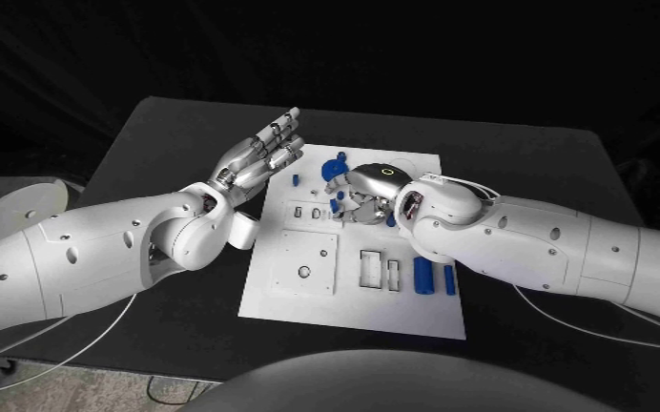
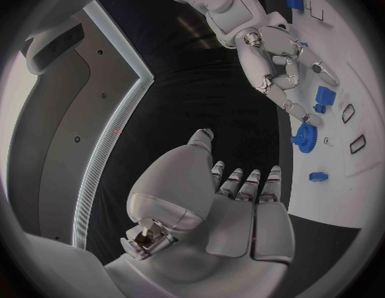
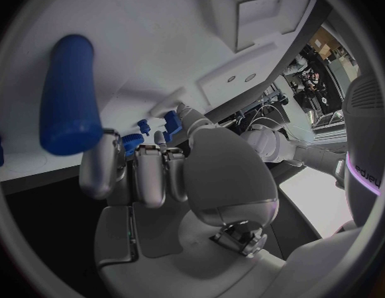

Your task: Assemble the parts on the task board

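Black table (image 1: 550, 174) under darkness carries my white task board (image 1: 413, 312). Blue parts (image 1: 423, 276) lie on it. My left hand (image 1: 261, 157) hovers spread, empty; my right hand (image 1: 364, 197) curls above the board, grasp unclear.

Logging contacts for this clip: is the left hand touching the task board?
Apart. In the head view the left hand is raised over the black table beside the task board, fingers spread, holding nothing.

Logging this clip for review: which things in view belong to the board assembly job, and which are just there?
Part of the job:
task board
blue gear
two blue bars near the board's right edge
small blue parts by the right hand
left hand, held off the board's left side

Just there:
black table
cables on the table
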Controlling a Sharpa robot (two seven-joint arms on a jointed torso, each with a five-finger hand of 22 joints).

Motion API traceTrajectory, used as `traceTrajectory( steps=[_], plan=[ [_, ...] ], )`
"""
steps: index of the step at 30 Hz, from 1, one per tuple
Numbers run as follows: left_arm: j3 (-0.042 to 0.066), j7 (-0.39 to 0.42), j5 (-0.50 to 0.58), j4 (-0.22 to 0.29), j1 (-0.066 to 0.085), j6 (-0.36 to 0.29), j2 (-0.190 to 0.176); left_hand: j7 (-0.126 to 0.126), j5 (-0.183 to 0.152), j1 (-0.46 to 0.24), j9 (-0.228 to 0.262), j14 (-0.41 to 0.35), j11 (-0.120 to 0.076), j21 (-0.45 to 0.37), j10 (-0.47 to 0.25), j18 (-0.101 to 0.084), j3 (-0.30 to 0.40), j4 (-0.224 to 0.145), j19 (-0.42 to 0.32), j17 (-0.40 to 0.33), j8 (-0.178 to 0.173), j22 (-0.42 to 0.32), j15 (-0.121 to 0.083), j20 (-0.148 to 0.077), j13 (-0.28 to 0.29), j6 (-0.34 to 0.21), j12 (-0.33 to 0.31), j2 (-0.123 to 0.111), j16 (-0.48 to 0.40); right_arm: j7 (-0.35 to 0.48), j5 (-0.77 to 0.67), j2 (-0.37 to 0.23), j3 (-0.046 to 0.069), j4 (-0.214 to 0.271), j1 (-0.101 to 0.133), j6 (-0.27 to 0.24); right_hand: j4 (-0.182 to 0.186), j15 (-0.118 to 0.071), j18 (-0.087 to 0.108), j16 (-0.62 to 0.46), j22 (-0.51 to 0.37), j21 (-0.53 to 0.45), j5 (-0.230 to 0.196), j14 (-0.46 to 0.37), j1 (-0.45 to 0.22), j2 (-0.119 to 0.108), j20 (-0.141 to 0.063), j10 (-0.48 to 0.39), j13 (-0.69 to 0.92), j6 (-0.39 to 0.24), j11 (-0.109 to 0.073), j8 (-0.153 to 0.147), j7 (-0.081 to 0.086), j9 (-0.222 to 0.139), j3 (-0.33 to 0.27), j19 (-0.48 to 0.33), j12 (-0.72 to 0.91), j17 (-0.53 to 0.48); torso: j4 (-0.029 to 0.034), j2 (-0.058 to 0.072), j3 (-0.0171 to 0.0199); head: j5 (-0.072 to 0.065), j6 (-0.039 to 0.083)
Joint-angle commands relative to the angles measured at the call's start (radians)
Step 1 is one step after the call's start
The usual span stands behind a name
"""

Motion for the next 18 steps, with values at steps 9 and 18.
traceTrajectory(
  steps=[9, 18],
  plan=[
    [0.002, 0.039, -0.053, 0.029, 0.002, -0.099, -0.027, 0.043, 0.014, 0.020, 0.005, -0.007, -0.012, -0.013, 0.002, 0.007, 0.005, -0.030, -0.014, -0.002, 0.009, -0.006, -0.066, -0.010, -0.001, 0.029, -0.006, -0.029, -0.004, 0.076, -0.002, -0.067, -0.001, 0.083, 0.034, -0.217, 0.058, 0.000, 0.016, 0.000, 0.126, -0.002, -0.054, 0.061, 0.001, -0.027, 0.002, 0.042, 0.183, -0.028, 0.002, -0.028, -0.004, -0.054, -0.048, 0.007, -0.017, 0.067, -0.0059, 0.003, 0.0015, 0.005, 0.000],
    [0.010, -0.014, -0.192, 0.118, 0.079, -0.251, -0.107, 0.056, -0.260, -0.032, 0.012, 0.132, 0.104, 0.073, 0.224, 0.008, -0.073, 0.072, 0.107, 0.045, 0.019, 0.037, 0.000, 0.011, 0.060, 0.090, 0.102, -0.081, 0.091, 0.134, 0.157, -0.222, 0.001, 0.215, 0.154, -0.297, 0.114, 0.005, 0.012, 0.009, 0.138, 0.011, -0.063, 0.064, 0.036, -0.011, 0.005, 0.050, 0.191, 0.066, 0.011, 0.012, 0.009, -0.069, -0.053, 0.017, -0.010, 0.076, -0.0163, -0.007, 0.0128, 0.026, 0.000]
  ],
)
